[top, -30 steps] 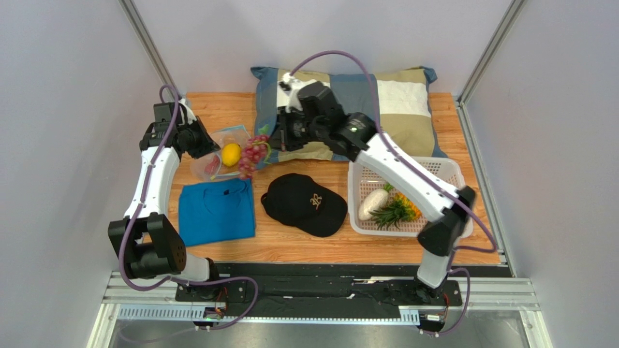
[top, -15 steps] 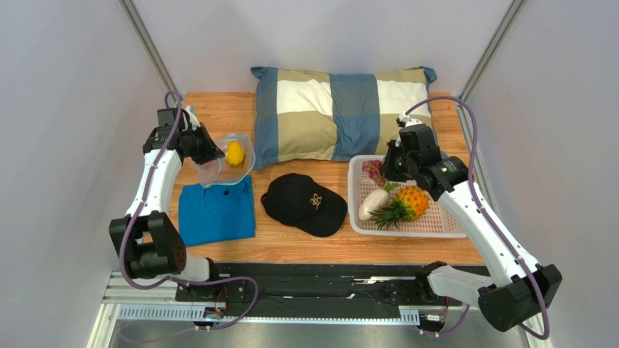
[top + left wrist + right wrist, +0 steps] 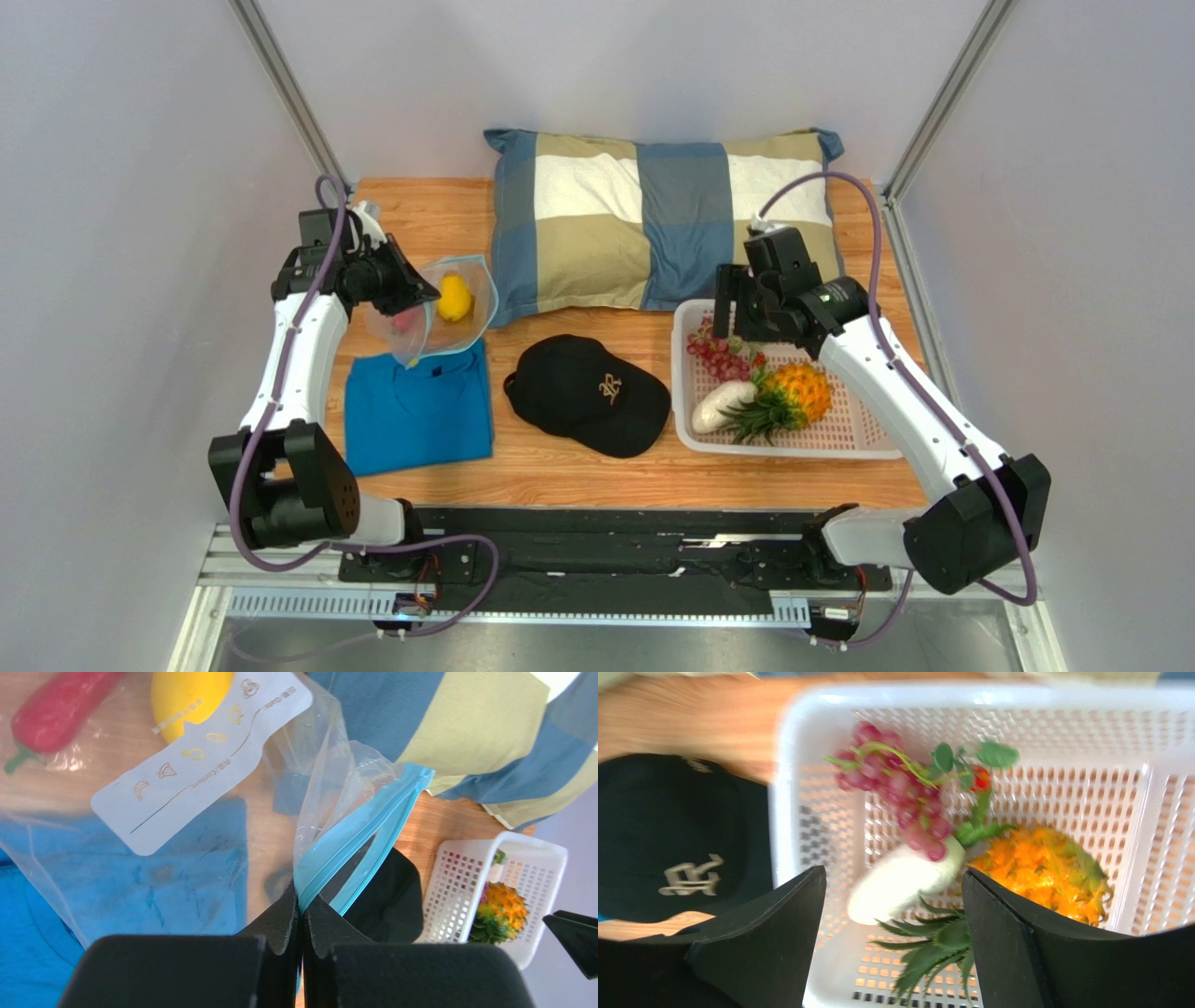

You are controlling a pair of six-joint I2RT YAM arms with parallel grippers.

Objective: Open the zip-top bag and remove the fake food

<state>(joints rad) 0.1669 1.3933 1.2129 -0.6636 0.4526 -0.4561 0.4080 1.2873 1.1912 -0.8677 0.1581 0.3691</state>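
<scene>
Over basket (image 3: 781, 812), right hand (image 3: 892, 873) spread, empty; left hand (image 3: 302, 908) pinches zip-top bag (image 3: 203, 749); chili (image 3: 60, 707) blurred inside.

Clear zip-top bag (image 3: 446, 291) with teal-blue zip strip (image 3: 365, 836), mouth parted, held up at the strip by the closed left pincer (image 3: 302, 913). Inside it: yellow lemon (image 3: 453, 297), red chili (image 3: 407, 322). In the white basket (image 3: 863, 437) on the right: dark red grapes (image 3: 899, 791) draped over the cream-white long vegetable (image 3: 896, 882), with the orange pineapple (image 3: 1046, 871) beside them, green leaves toward the near side.
</scene>
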